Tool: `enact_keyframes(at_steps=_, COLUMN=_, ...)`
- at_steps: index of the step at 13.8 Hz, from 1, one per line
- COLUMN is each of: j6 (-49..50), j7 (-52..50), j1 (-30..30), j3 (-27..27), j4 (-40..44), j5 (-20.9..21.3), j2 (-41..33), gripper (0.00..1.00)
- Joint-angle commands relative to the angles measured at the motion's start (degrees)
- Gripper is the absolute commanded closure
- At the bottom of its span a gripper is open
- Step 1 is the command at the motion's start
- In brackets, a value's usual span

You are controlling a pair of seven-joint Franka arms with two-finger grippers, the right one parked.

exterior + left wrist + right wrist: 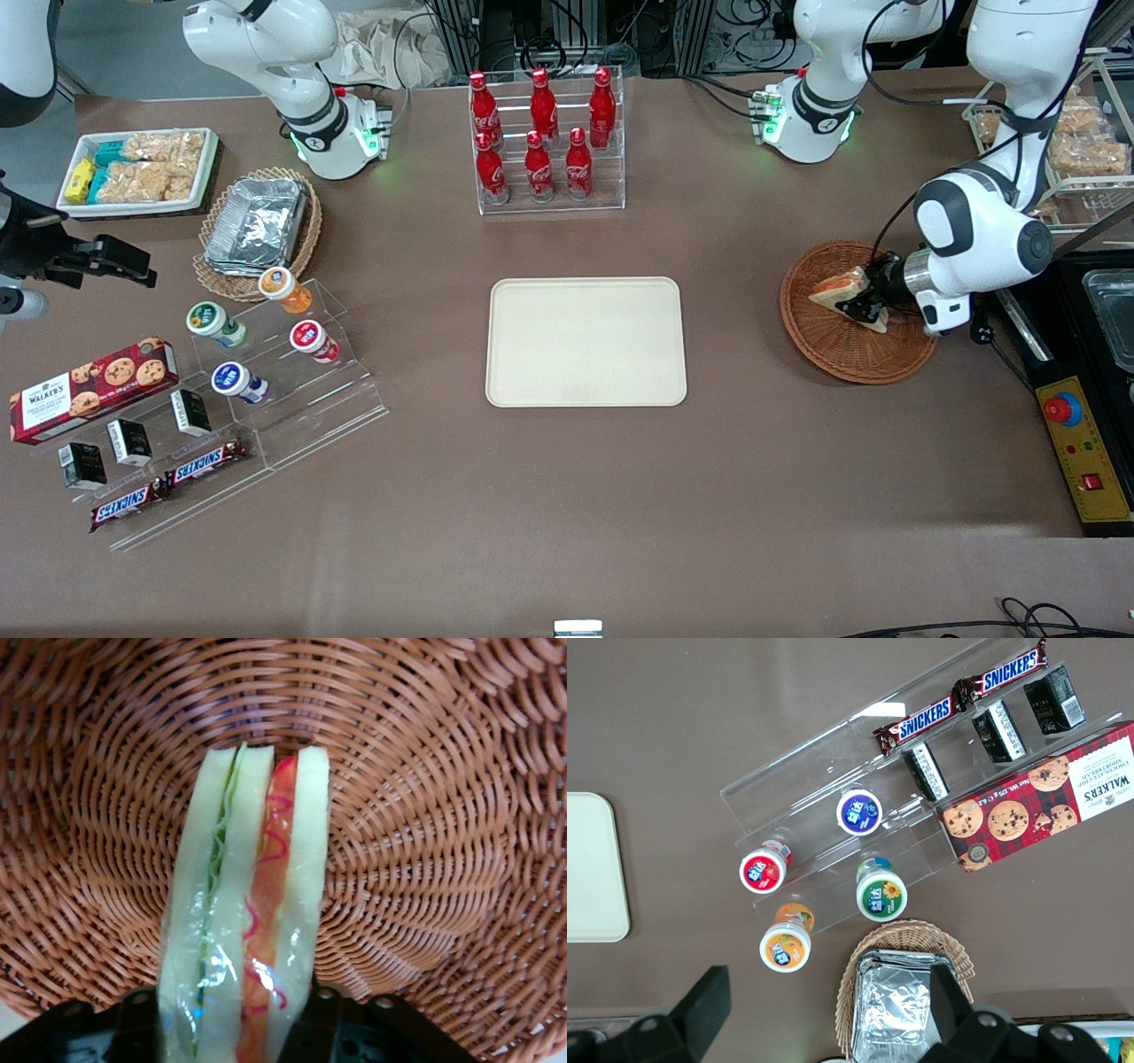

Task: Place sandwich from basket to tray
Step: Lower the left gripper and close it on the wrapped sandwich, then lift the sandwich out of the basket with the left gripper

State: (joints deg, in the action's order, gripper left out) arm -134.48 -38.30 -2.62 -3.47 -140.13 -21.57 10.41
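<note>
The left arm's gripper (pixel 866 306) is down in the reddish-brown wicker basket (pixel 833 354) with its fingers closed on the sandwich (pixel 842 288), so this looks like the grasp step, right before the lift. The wrist view shows the sandwich (pixel 248 912) wedged between the fingers, plastic-wrapped, green filling in 1 layer and red-orange in the other, with the basket weave (pixel 425 815) close underneath, so it's probably barely off the base, if at all. Next move would be lifting it clear of the rim and carrying it sideways to the cream-beige tray (pixel 585 341), which sits mid-table with nothing on it. Surface is a plain brown tabletop (pixel 620 496). A clear rack of 6 red cola bottles (pixel 545 142) stands farther from the front camera than the tray, out of the carry path.
</note>
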Motion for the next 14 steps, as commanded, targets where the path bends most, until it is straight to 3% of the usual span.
enact_keyframes(at_steps=1, j6=1.84, j7=0.6, j1=0.07, j3=0.13, j4=0.56, j5=-0.58, j2=-1.53, gripper=0.72)
enact_keyframes(at_steps=6, j6=8.95, j7=1.04, j1=0.07, j3=-0.04, j4=3.1, j5=2.31, j2=-6.53, gripper=0.71)
enact_keyframes(at_steps=8, j6=13.08, j7=0.95, j1=0.07, j3=-0.04, j4=5.47, j5=6.43, j2=-8.03, gripper=0.71)
enact_keyframes(at_steps=14, j6=32.68, j7=0.86, j1=0.68, j3=0.4, j4=21.45, j5=11.72, j2=-9.0, gripper=0.71)
